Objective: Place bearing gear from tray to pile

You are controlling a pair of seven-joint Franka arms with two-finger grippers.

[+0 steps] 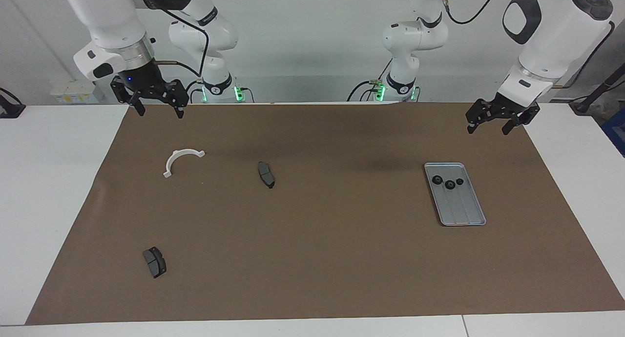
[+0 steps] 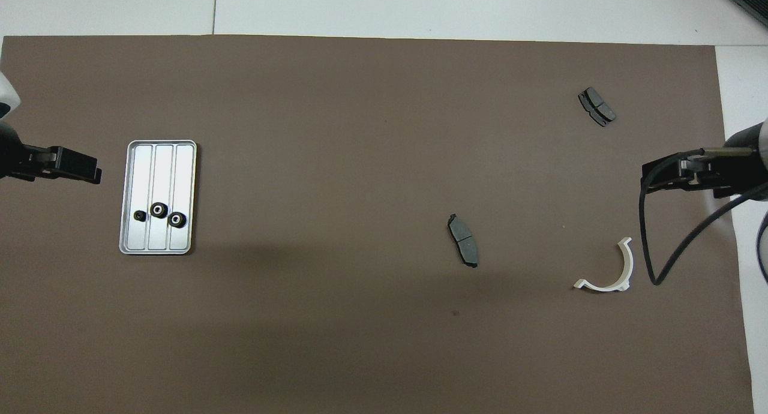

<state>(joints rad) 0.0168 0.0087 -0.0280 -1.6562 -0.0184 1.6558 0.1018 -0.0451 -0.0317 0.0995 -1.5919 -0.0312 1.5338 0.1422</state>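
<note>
Three gears (image 1: 448, 182) lie on the tray (image 1: 464, 215), below and just inward of the left tool (image 1: 495, 119), which hangs spread and empty. The right tool (image 1: 155, 101), also spread, waits near the white bracket (image 1: 179, 160). No pickup begun; next, the left tool must descend onto one gear.

left gripper (image 1: 497, 122): raised, jaws apart, empty | right gripper (image 1: 156, 102): raised, jaws apart, empty

Facing cam: high, across table, looks toward robots. Overhead cam: above robots' end, steeply down. Both fairly distant, prob. Shared: brown mat (image 1: 312, 259), tray (image 1: 468, 219), scattered parts.
</note>
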